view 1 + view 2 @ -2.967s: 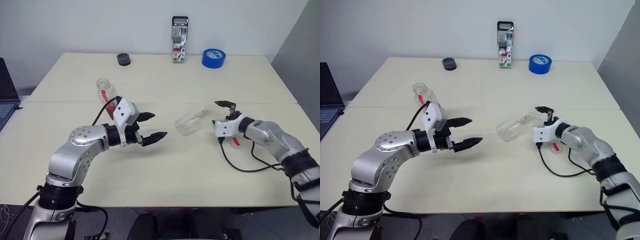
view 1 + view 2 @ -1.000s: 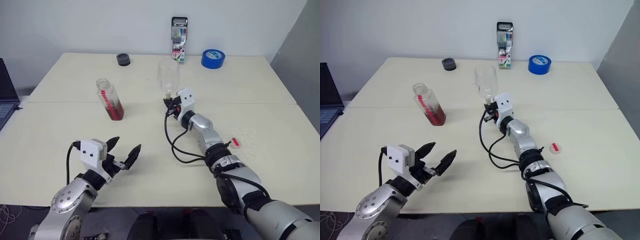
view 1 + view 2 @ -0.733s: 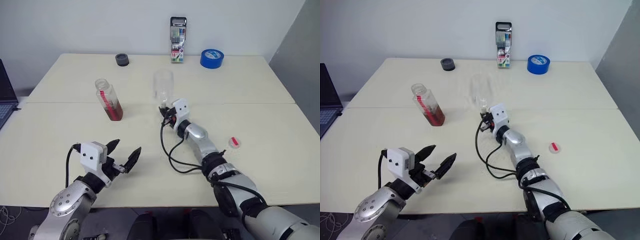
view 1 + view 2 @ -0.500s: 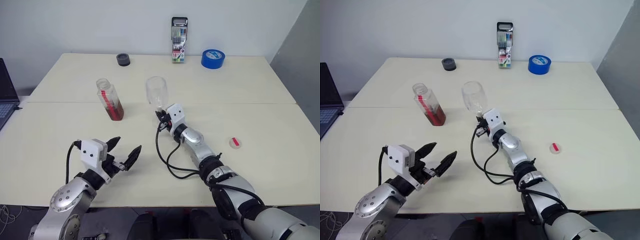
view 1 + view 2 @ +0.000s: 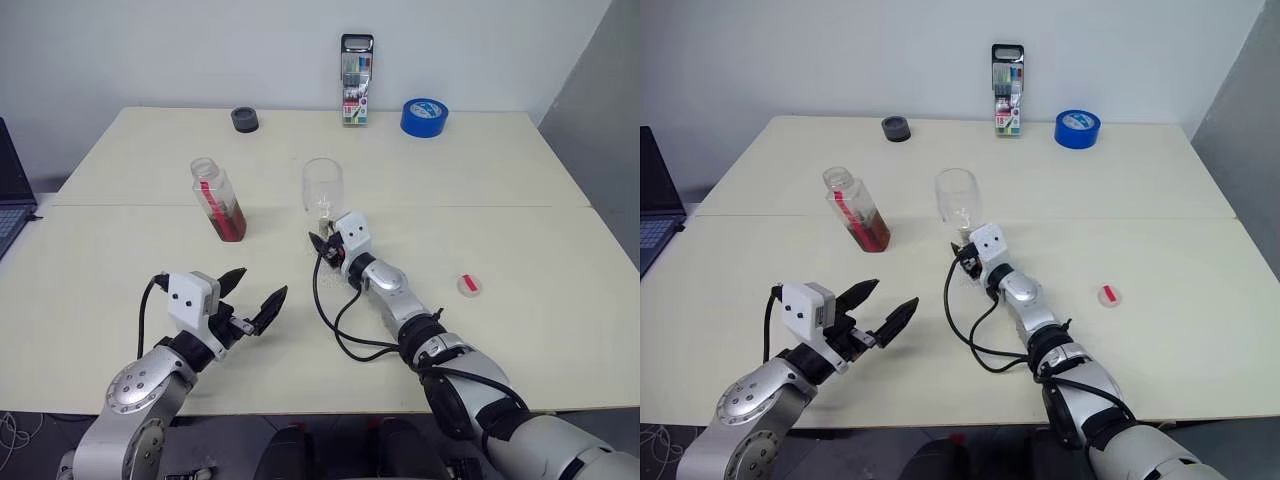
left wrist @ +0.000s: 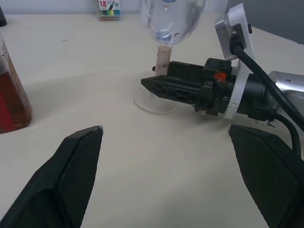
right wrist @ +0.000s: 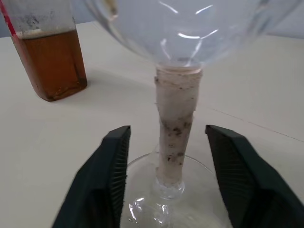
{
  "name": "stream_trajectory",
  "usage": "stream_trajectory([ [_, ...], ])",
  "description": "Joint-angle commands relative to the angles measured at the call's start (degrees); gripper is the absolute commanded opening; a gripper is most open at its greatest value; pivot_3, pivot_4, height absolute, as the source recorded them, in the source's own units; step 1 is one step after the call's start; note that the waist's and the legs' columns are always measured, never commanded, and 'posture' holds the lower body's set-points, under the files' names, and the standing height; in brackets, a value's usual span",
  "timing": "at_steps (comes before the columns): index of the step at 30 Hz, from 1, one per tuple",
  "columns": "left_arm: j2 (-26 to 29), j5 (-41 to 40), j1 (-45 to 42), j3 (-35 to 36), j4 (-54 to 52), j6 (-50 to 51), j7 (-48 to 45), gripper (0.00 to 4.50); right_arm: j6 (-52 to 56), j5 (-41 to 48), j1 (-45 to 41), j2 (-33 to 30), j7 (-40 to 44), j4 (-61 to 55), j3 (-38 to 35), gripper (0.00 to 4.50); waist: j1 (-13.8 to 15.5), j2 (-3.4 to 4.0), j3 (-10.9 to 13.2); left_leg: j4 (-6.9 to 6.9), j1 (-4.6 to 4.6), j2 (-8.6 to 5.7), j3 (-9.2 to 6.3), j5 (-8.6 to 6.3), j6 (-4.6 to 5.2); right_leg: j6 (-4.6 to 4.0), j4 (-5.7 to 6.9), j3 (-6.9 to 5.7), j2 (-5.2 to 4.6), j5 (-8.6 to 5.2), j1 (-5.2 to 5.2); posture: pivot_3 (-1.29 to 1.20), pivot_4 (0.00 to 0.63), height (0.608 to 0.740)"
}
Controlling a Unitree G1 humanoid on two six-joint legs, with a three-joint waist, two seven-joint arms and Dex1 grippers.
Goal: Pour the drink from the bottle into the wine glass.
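Observation:
The wine glass (image 5: 322,186) stands upright and empty on the table, mid-centre, its stem (image 7: 175,128) wrapped in white tape. My right gripper (image 7: 167,129) lies low at the glass foot (image 6: 154,102), open, one finger on either side of the stem with a gap on both sides. Left of the glass stands the bottle (image 5: 218,199), uncapped and upright, holding the reddish-brown drink (image 7: 52,64) in its lower half. My left gripper (image 5: 261,283) hovers open and empty near the front of the table, pointing toward the glass.
A pink-white cap (image 5: 468,285) lies on the table to the right. At the back stand a pack of markers (image 5: 357,80), a blue tape roll (image 5: 424,117) and a small dark ring (image 5: 243,120). A laptop (image 5: 8,195) sits at the left edge.
My right gripper picked up the glass lying on its side, brought it to the left, set it upright on the table and opened off the stem. The left gripper drew back and down a little.

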Motion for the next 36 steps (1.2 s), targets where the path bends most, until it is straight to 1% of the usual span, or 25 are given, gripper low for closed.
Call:
stream_trajectory([
  [1, 0.68, -0.68, -0.98, 0.38, 0.02, -0.65, -0.41, 4.5, -1.39, -1.17, -0.4, 1.06, -0.56, -0.45, 0.78, 3.93, 0.0, 0.0, 0.0, 0.0, 0.0, 0.0, 0.0, 0.0, 0.0, 0.0, 0.0, 0.0, 0.0, 0.0, 0.0, 0.0, 0.15, 0.74],
  [2, 0.75, -0.69, -1.1, 0.41, 0.09, -0.6, -0.41, 4.5, -1.35, -1.2, -0.28, 0.89, -0.63, -0.48, 0.65, 4.33, 0.0, 0.0, 0.0, 0.0, 0.0, 0.0, 0.0, 0.0, 0.0, 0.0, 0.0, -0.01, 0.0, 0.0, 0.0, 0.0, 0.15, 0.74],
  [3, 0.79, -0.65, -1.29, 0.4, 0.23, -0.57, -0.38, 4.5, -1.29, -1.15, -0.08, 0.61, -0.58, -0.67, 0.49, 4.49, 0.0, 0.0, 0.0, 0.0, 0.0, 0.0, -0.01, 0.0, 0.0, 0.0, 0.0, -0.01, 0.0, 0.0, 0.0, 0.0, 0.15, 0.74],
  [7, 1.03, -0.52, -2.19, 0.94, 1.15, -0.47, 0.04, 4.5, -1.32, -1.06, 2.57, -1.37, 1.14, -4.48, 0.31, 4.49, 0.04, 0.0, 0.0, -0.01, 0.0, 0.0, -0.01, 0.0, 0.0, 0.0, -0.01, -0.01, 0.0, 0.0, 0.0, 0.0, 0.15, 0.74],
  [10, 1.19, 0.65, -3.12, 2.32, 3.3, -1.52, 0.97, 4.5, 1.09, -0.32, 9.99, -5.82, 4.66, -16.16, 0.49, 4.49, 0.45, -0.02, -0.02, -0.01, -0.03, 0.0, -0.04, 0.0, 0.0, 0.0, -0.08, -0.04, -0.01, 0.0, 0.04, 0.0, 0.15, 0.74],
  [12, 0.88, 1.34, -4.22, 3.73, 4.56, -2.05, 2.52, 4.5, 6.99, 1.43, 17.0, -10.21, 8.67, -30.34, 0.45, 4.49, 0.67, -0.02, -0.02, 0.0, -0.08, -0.03, -0.04, -0.01, 0.02, 0.02, -0.12, -0.05, -0.05, 0.01, 0.04, 0.0, 0.15, 0.74],
  [14, 0.35, 2.1, -5.29, 5.18, 6.14, -2.66, 4.38, 4.5, 15.25, 4.02, 24.43, -16.5, 14.5, -46.79, 1.01, 4.49, 0.81, -0.02, -0.01, 0.02, -0.12, -0.04, -0.1, -0.1, 0.18, 0.04, -0.15, -0.08, -0.06, 0.02, 0.04, 0.0, 0.15, 0.74],
  [15, 0.24, 2.39, -5.57, 5.51, 6.71, -2.99, 4.9, 4.5, 18.41, 5.04, 26.64, -18.64, 16.42, -52.13, 1.47, 4.49, 0.89, -0.01, -0.01, 0.03, -0.18, -0.04, -0.15, -0.11, 0.19, 0.05, -0.17, -0.12, -0.07, 0.02, 0.02, 0.0, 0.15, 0.74],
  [17, 0.37, 3.58, -6.92, 6.13, 9.47, -4.13, 5.74, 4.5, 25.96, 8.78, 30.7, -24.97, 21.08, -64.62, 1.3, 4.49, 0.67, 0.01, 0.01, 0.01, -0.17, -0.04, -0.17, -0.12, 0.21, 0.06, -0.18, -0.13, -0.06, 0.02, 0.02, 0.0, 0.15, 0.74],
  [18, 0.47, 4.0, -7.65, 6.3, 10.7, -4.64, 6.01, 4.5, 28.97, 10.29, 31.72, -27.23, 22.33, -68.81, 1.09, 4.49, 0.43, 0.02, 0.01, 0.01, -0.14, -0.04, -0.17, -0.13, 0.23, 0.05, -0.13, -0.12, -0.05, 0.02, 0.02, 0.0, 0.15, 0.74],
  [20, 0.75, 5.0, -9.37, 6.41, 13.16, -5.4, 6.54, 4.5, 35.34, 14.32, 32.74, -30.88, 24.23, -75.85, 0.16, 4.49, -0.11, 0.01, 0.01, -0.05, -0.02, 0.02, -0.15, -0.14, 0.24, 0.03, -0.09, -0.09, 0.05, 0.03, 0.03, 0.0, 0.15, 0.74],
  [23, 0.85, 6.7, -13.74, 6.9, 18.43, -6.9, 8.39, 4.5, 49.52, 25.76, 32.57, -37.72, 27.66, -89.2, -2.86, 4.49, 0.22, 0.04, 0.02, -0.06, 0.04, 0.13, -0.19, -0.13, 0.24, -0.02, -0.06, -0.16, 0.16, 0.06, 0.07, 0.0, 0.15, 0.74],
  [25, 0.61, 6.57, -14.96, 7.0, 20.03, -7.3, 8.29, 4.5, 55.0, 30.27, 32.07, -39.98, 27.63, -93.45, -3.78, 4.49, 0.26, -0.04, -0.02, -0.04, 0.01, 0.13, -0.27, -0.14, 0.24, -0.03, -0.12, -0.23, 0.16, 0.06, 0.11, 0.0, 0.15, 0.74],
  [27, 0.91, 7.0, -16.76, 6.67, 22.41, -7.98, 7.95, 4.5, 61.86, 37.52, 30.58, -40.98, 25.91, -98.0, -5.56, 4.49, 0.34, -0.08, -0.03, -0.03, -0.07, 0.12, -0.28, -0.14, 0.24, -0.02, -0.19, -0.24, 0.15, 0.06, 0.11, 0.0, 0.15, 0.74],
  [30, 1.22, 7.59, -19.65, 5.81, 25.78, -8.77, 7.03, 4.5, 66.01, 41.25, 28.63, -40.96, 23.51, -100.61, -5.91, 4.49, 0.47, -0.09, -0.03, 0.01, -0.14, 0.08, -0.36, -0.14, 0.25, -0.02, -0.19, -0.3, 0.11, 0.07, 0.08, 0.0, 0.15, 0.74],
  [36, 1.27, 8.98, -23.48, 3.63, 31.17, -11.28, 4.49, 4.5, 68.07, 43.69, 26.65, -40.82, 20.58, -101.96, -5.79, 4.49, 0.53, -0.09, -0.03, 0.05, -0.22, 0.03, -0.47, -0.13, 0.24, -0.02, -0.21, -0.39, 0.07, 0.07, 0.07, 0.0, 0.15, 0.74],
])
